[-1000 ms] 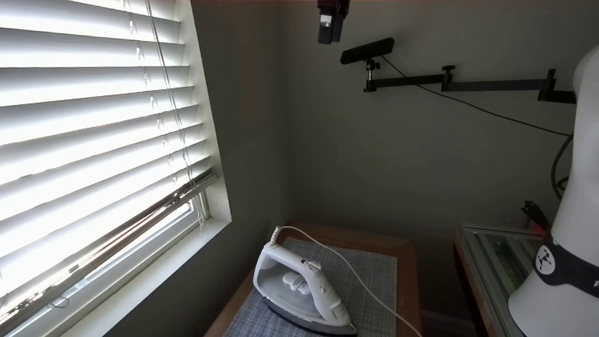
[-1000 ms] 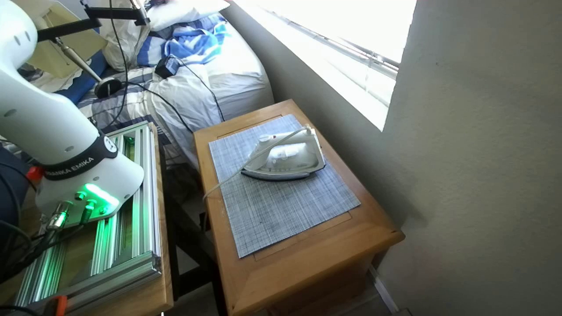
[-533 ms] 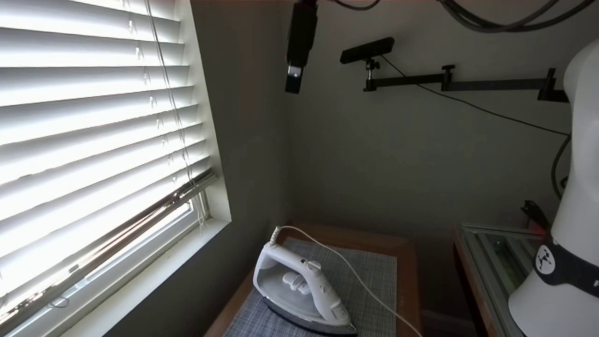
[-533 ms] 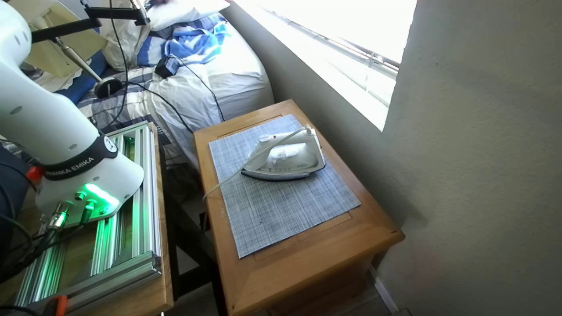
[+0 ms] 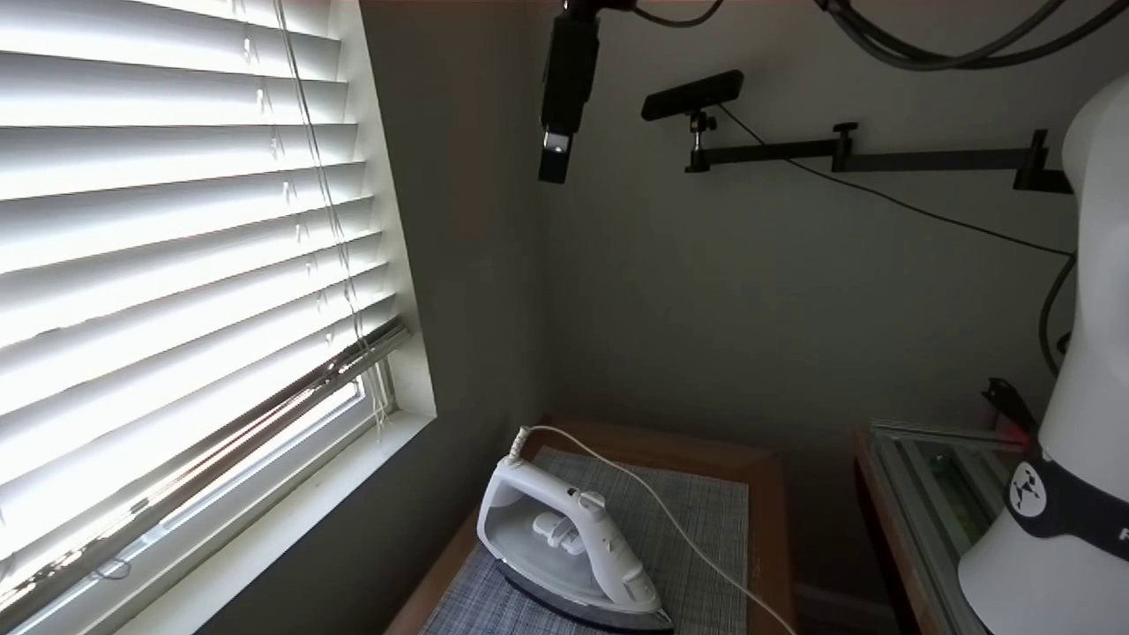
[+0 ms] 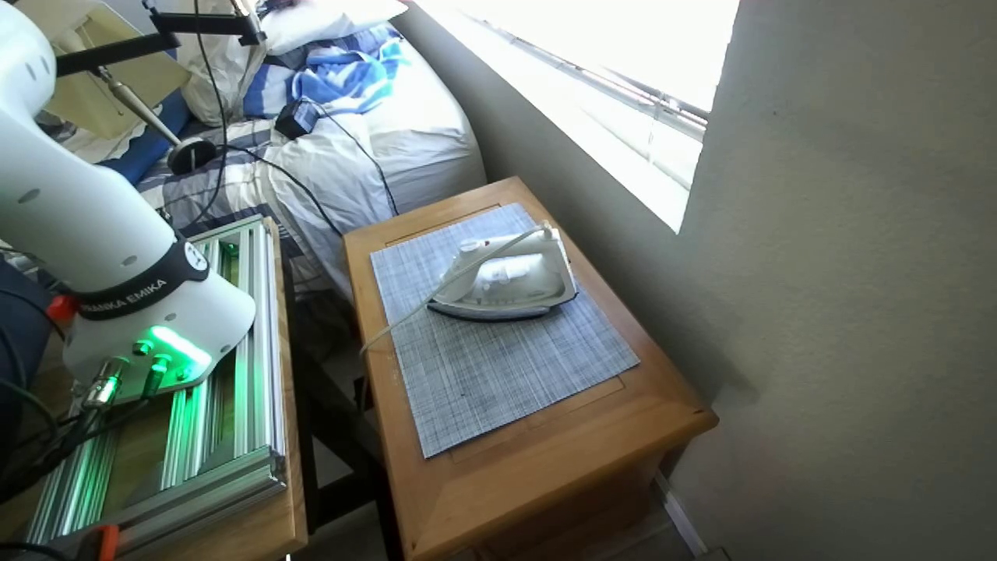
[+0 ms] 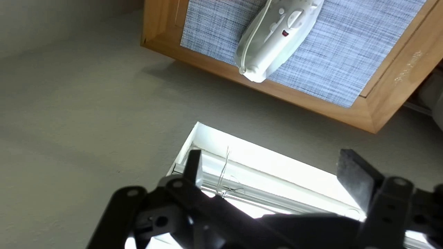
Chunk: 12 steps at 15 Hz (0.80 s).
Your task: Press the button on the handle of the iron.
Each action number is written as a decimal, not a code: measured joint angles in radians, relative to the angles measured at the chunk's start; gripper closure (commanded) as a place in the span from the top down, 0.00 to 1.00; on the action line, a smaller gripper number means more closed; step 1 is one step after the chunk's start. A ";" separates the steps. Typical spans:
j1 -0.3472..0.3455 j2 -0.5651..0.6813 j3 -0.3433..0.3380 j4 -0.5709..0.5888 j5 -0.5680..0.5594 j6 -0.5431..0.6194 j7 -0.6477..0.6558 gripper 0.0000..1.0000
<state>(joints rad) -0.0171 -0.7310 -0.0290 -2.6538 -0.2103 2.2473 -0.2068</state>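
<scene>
A white iron [image 5: 564, 538] lies with its soleplate on a grey woven mat, and shows in an exterior view [image 6: 510, 284] and the wrist view [image 7: 273, 48]. Its handle carries a light raised oval control [image 7: 294, 18] and a small dark-red spot [image 7: 285, 33]. In an exterior view, a round control [image 5: 591, 501] and a dark spot [image 5: 572, 491] show on the handle. My gripper [image 5: 553, 168] hangs high above the iron, fingers pointing down. In the wrist view my gripper [image 7: 270, 155] is wide open with nothing between the fingers; the iron is beyond them at the top.
The mat [image 6: 514, 374] lies on a wooden table [image 6: 537, 483]. The iron's white cord [image 6: 448, 296] crosses over it. A window with blinds [image 5: 176, 265] and its sill [image 5: 353, 494] stand beside the table. A wall-mounted camera arm [image 5: 926, 161] reaches out behind.
In an exterior view my gripper has come down and to the left from the top edge; over the last half second it lowered only slightly. The iron has not moved.
</scene>
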 measured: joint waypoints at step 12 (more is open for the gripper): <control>0.013 0.072 0.093 -0.116 0.224 0.155 0.411 0.74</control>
<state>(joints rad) -0.0038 -0.6590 0.0639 -2.7695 0.0136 2.4024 0.2038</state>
